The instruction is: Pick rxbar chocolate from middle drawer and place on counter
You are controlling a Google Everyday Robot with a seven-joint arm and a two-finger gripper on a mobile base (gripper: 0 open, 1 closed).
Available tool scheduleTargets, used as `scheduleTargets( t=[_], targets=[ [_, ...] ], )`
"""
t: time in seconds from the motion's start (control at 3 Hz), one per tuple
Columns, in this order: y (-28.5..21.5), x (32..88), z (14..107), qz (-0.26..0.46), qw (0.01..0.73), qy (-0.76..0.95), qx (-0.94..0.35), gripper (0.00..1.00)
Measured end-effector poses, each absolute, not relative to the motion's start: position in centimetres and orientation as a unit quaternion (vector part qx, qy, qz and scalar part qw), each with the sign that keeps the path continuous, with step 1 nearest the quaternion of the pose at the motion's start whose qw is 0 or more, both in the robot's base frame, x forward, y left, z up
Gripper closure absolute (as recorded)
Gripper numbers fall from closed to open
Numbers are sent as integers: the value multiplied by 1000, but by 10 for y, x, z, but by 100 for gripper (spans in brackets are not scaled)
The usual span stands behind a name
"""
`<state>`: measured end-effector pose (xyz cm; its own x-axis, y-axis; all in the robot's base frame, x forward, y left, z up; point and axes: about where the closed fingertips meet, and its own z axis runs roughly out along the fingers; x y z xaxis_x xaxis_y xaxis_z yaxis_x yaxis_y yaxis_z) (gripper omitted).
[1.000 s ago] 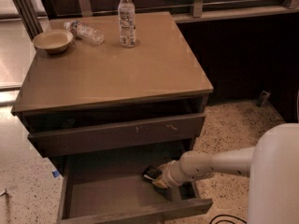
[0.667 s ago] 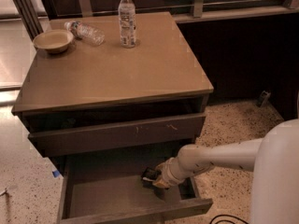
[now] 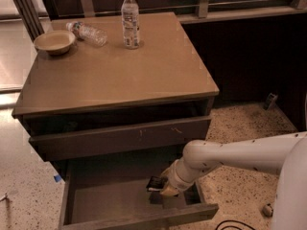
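Note:
The middle drawer [image 3: 139, 219] is pulled wide open at the bottom of the cabinet. My gripper [image 3: 162, 187] reaches into its right half from the right, at the end of the white arm [image 3: 225, 155]. It is shut on the rxbar chocolate [image 3: 154, 183], a small black bar that sticks out to the left of the fingers, just above the drawer floor. A dark shadow lies under it. The counter [image 3: 144, 66] is the tan top slab above.
On the counter stand an upright water bottle [image 3: 130, 19], a lying water bottle [image 3: 88, 32] and a tan bowl [image 3: 54, 41] at the far left. The drawer above [image 3: 120, 138], with pale scratches, is slightly open. A dark wall stands at the right.
The arm has risen slightly and its forearm now slopes down more steeply into the drawer. The black bar stays at the gripper's tip in nearly the same spot.

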<state>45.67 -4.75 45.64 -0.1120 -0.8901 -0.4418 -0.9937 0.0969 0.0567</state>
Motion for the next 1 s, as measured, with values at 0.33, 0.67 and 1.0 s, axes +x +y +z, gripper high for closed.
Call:
scheduleTargets(
  t=[0.33,0.67,1.0],
  targets=[
    [-45,449,477,187,169,711,-657,100],
    [-35,428,533,202,190,695,-664,100],
    [-14,426,624,191,200,685,-674,100]
  ],
)
